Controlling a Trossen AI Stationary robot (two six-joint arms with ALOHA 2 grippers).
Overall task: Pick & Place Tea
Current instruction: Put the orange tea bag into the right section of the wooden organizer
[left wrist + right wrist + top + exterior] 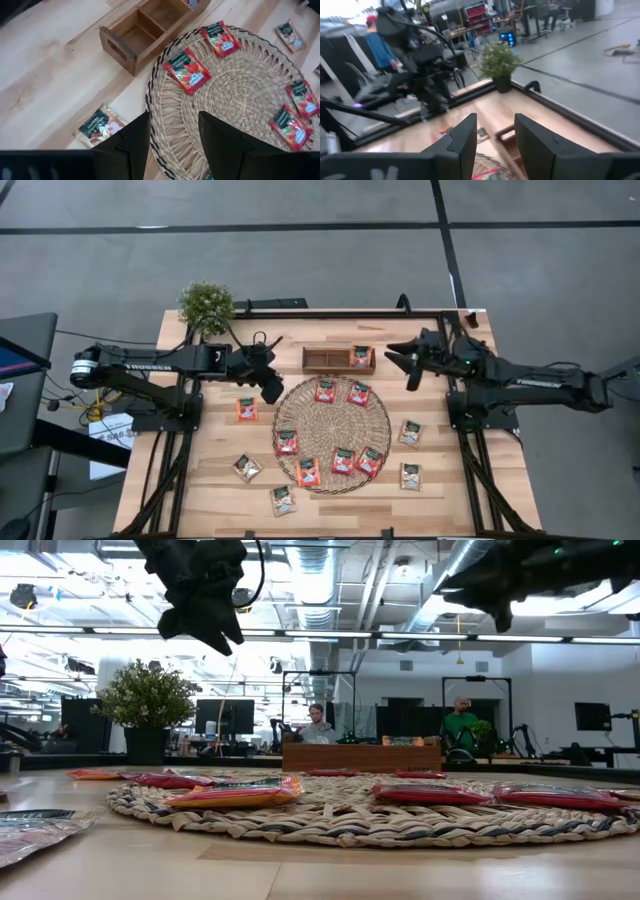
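Several red-orange tea sachets (343, 461) lie flat on the round straw mat (332, 420). One more lies on the table left of the mat (246, 409), and one sits in the right compartment of the wooden tray (362, 357). Whitish sachets (410, 432) lie on the table on both sides of the mat. My left gripper (270, 385) hangs open above the mat's far left edge; in its wrist view (172, 145) its fingers frame bare mat. My right gripper (410, 365) hovers open, raised, right of the tray (338, 359), and is empty in its wrist view (492, 145).
A small potted plant (206, 304) stands at the table's far left corner. The tray's left compartments (135, 32) hold nothing. Bare wood shows between the mat and the table's near edge (330, 515). People sit in the room beyond the table (318, 725).
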